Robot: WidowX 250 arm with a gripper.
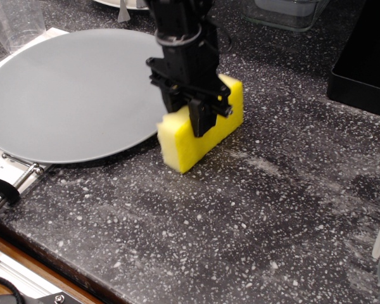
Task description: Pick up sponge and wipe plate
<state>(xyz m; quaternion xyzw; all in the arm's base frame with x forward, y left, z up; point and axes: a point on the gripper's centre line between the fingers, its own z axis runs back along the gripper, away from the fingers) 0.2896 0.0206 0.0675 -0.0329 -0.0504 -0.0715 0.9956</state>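
The yellow sponge (225,120) stands on edge on the dark speckled counter, just right of the big round grey plate (69,95) and close to its rim. My black gripper (188,120) has come down over the sponge's wavy left part. One finger (201,123) presses the sponge's near face; the other is on the far side, mostly hidden. The jaws look shut on the sponge, which still rests on the counter.
A clear cup (16,22) stands at the back left. A white plate's edge (117,3) and a clear container (285,12) are at the back. A black tray (367,57) is at the right. A metal clip (16,180) and the counter's front edge lie at the lower left.
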